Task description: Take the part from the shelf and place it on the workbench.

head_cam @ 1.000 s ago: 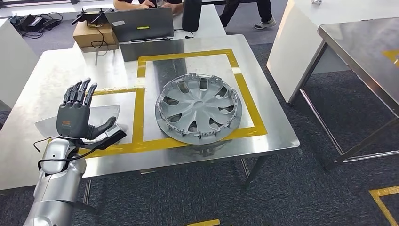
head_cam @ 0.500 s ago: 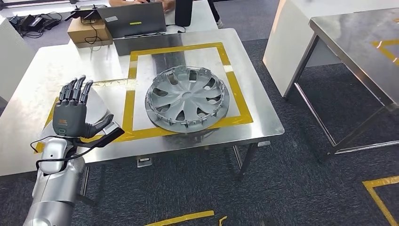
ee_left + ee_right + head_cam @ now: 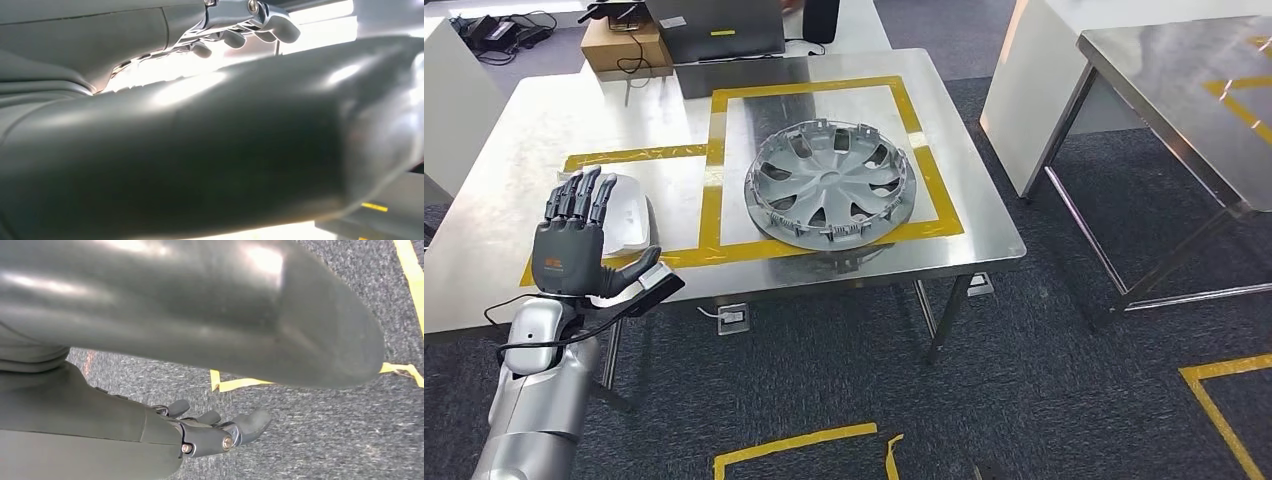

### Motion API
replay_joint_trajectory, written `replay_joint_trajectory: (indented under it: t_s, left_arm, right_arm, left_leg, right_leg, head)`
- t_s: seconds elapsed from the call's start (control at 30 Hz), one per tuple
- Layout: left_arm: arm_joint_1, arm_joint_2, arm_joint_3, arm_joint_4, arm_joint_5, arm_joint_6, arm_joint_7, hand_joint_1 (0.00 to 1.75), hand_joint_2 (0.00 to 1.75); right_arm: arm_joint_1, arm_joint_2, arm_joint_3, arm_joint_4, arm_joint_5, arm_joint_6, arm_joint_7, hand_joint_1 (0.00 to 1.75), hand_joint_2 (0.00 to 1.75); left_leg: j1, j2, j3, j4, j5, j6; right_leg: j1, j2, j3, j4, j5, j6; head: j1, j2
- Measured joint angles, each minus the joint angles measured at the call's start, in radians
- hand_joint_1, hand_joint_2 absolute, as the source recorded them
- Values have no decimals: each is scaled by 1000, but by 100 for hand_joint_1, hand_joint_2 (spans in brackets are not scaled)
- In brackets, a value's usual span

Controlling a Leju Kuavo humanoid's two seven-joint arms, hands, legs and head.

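From the head view, the left hand (image 3: 574,240) is raised in front of the workbench (image 3: 514,130), fingers straight and apart, thumb out, holding nothing. The part (image 3: 830,185), a grey wheel cover, lies flat on the workbench inside the yellow tape square (image 3: 714,160). A white piece (image 3: 624,215) lies just behind the left hand.

In the left wrist view, the thick thumb (image 3: 200,150) is close to the camera, with fingertips (image 3: 280,27) beyond it.

In the right wrist view, the right hand (image 3: 215,432) hangs over grey carpet (image 3: 325,430), fingers loosely spread, holding nothing.

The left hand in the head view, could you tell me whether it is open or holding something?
Open: the left hand is raised with fingers straight and thumb out, holding nothing.
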Motion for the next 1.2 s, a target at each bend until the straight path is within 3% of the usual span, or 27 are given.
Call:
replay_joint_trajectory:
  t_s: [0.07, 0.13, 0.2, 0.27, 0.3, 0.33, 0.37, 0.43, 0.5, 0.53, 0.57, 0.63, 0.67, 0.7, 0.8, 0.83, 0.87, 0.9, 0.97, 1.03, 1.07, 1.13, 1.17, 1.2]
  left_arm:
    - [1, 1, 0, -4, -1, 0, -1, 0, 0]
    - [1, 3, 0, -4, -1, 0, -5, 0, 0]
    - [1, 8, 0, -4, -2, 0, -8, 0, 0]
    - [0, 12, 0, -3, -2, 0, -9, 0, 0]
    - [0, 13, 0, -1, -3, 0, -9, 0, 0]
    - [0, 13, 0, 1, -4, 0, -9, 0, 0]
    - [0, 13, 0, 3, -4, 0, -9, 0, 0]
    - [-3, 14, 0, 4, -6, 0, -8, 0, 0]
    - [-8, 14, -1, 4, -7, 0, -8, 0, 0]
    - [-10, 14, -1, 5, -7, 0, -8, 0, 0]
    - [-11, 14, -1, 5, -7, 0, -8, 0, 0]
    - [-10, 14, -1, 6, -7, 0, -8, 0, 0]
    - [-9, 14, -1, 6, -8, 0, -7, 0, 0]
    - [-7, 14, -1, 4, -8, 0, -7, 0, 0]
    - [10, 19, -1, -8, -7, 0, -8, 0, 0]
    - [18, 22, -1, -12, -5, 0, -10, 0, 0]
    - [26, 25, 0, -18, -2, 0, -13, 0, 0]
    - [36, 29, 0, -24, 1, 0, -15, 0, 0]
    - [55, 35, 0, -43, 4, 0, -19, 0, 0]
    - [75, 41, 1, -67, 5, 0, -19, 0, 0]
    - [84, 43, 2, -79, 7, 0, -19, 0, 0]
    - [106, 49, 8, -100, 12, 0, -20, 0, 0]
    - [116, 52, 12, -108, 15, 0, -22, 0, 0]
    - [125, 56, 16, -114, 18, 0, -24, 0, 0]
  right_arm:
    - [-1, 0, 0, 0, -1, 0, 0, 0, 0]
    - [-2, 0, 0, 0, -2, 1, 0, 0, 0]
    - [-3, 1, 0, 0, -3, 1, 0, 0, 0]
    - [-3, 1, 0, 0, -5, 2, -1, 0, 0]
    - [-3, 1, 0, 0, -5, 2, -1, 0, 0]
    - [-2, 1, 0, 0, -5, 2, -1, 0, 0]
    - [-2, 1, 0, 0, -5, 3, -1, 0, 0]
    - [-2, 1, 0, 0, -4, 4, -1, 0, 0]
    - [-3, 1, 0, 0, -5, 5, -1, 0, 0]
    - [-3, 1, 0, 0, -5, 5, -1, 0, 0]
    - [-3, 1, 0, 0, -6, 5, -1, 0, 0]
    - [-2, 1, 0, 0, -7, 5, -1, 0, 0]
    - [0, 1, 0, 0, -8, 5, -2, 0, 0]
    - [2, 1, 0, 0, -8, 5, -4, 0, 0]
    - [4, 3, 0, 0, -7, 7, -11, 0, 0]
    - [4, 3, 0, 0, -7, 8, -13, 0, 0]
    - [5, 3, 0, 0, -6, 8, -16, 0, 0]
    - [5, 3, 0, 0, -5, 8, -20, 0, 0]
    - [4, 2, 0, 0, -3, 8, -29, 0, 0]
    - [-2, -1, 1, -1, 2, 8, -35, 0, 0]
    - [-5, -2, 1, -1, 6, 8, -36, 0, 0]
    - [-8, -3, 5, -1, 15, 12, -31, 0, 0]
    - [-9, -3, 9, -1, 20, 15, -27, 0, 0]
    - [-9, -3, 13, -1, 24, 17, -23, 0, 0]
  left_leg:
    - [-1, 0, -4, 0, 14, -13]
    - [1, -2, -8, -2, 21, -25]
    - [3, -4, -29, 39, -31, -37]
    - [5, -5, -65, 153, -126, -47]
    - [6, -5, -77, 216, -158, -50]
    - [6, -5, -80, 261, -168, -53]
    - [6, -5, -68, 274, -157, -53]
    - [7, -5, 12, 193, -111, -50]
    - [4, -7, 112, 58, -110, -40]
    - [2, -9, 139, 12, -119, -33]
    - [-1, -10, 147, -9, -126, -26]
    - [-2, -10, 134, -14, -113, -8]
    - [-2, -8, 127, -14, -103, 1]
    - [0, -6, 118, -16, -92, 10]
    - [-1, -2, 72, -15, -53, 23]
    - [-3, -2, 54, -14, -40, 23]
    - [-5, -2, 37, -12, -27, 24]
    - [-7, -2, 20, -11, -16, 23]
    - [-8, -2, -5, -7, 5, 20]
    - [-9, 0, -16, -5, 22, 11]
    - [-8, 2, -16, -7, 31, 6]
    - [-6, 4, -17, -14, 49, -7]
    - [-5, 2, -22, -12, 43, -14]
    - [-4, -1, -30, 4, 18, -21]
  right_leg:
    - [6, 2, 19, -40, -8, -18]
    - [5, 0, 10, -43, 8, -35]
    - [2, -3, -8, -49, 31, -50]
    - [1, -4, -34, -49, 53, -56]
    - [2, -4, -48, -48, 64, -56]
    - [2, -4, -63, -47, 75, -55]
    - [2, -4, -78, -45, 85, -53]
    - [1, -4, -104, -42, 105, -47]
    - [2, -3, -120, -41, 123, -36]
    - [3, -3, -123, -41, 131, -30]
    - [3, -3, -124, -44, 141, -23]
    - [1, -2, -125, -51, 157, -10]
    - [-1, -1, -132, -45, 146, -3]
    - [-1, -1, -144, -22, 115, 2]
    - [-2, -2, -205, 157, -34, 11]
    - [-2, -2, -214, 214, -53, 11]
    - [-1, -2, -207, 244, -48, 10]
    - [1, -2, -182, 240, -24, 6]
    - [8, -2, -80, 133, 15, -8]
    - [18, -2, 21, -6, 0, -24]
    - [22, -2, 45, -45, -13, -30]
    - [23, -3, 43, -63, -1, -41]
    - [21, -5, 36, -68, 12, -47]
    - [17, -7, 25, -74, 27, -54]
  head:
    - [0, 0]
    - [0, 0]
    - [-1, 0]
    - [-3, 0]
    - [-4, 0]
    - [-4, 0]
    - [-4, 0]
    - [-4, 0]
    - [-3, 0]
    - [-4, 0]
    - [-4, 0]
    - [-7, 0]
    - [-7, 0]
    - [-6, 0]
    - [-2, 0]
    - [-2, 0]
    - [-2, 0]
    - [-2, 0]
    - [-2, 0]
    - [-2, 0]
    - [-1, 0]
    - [1, 0]
    - [2, 0]
    - [2, 0]
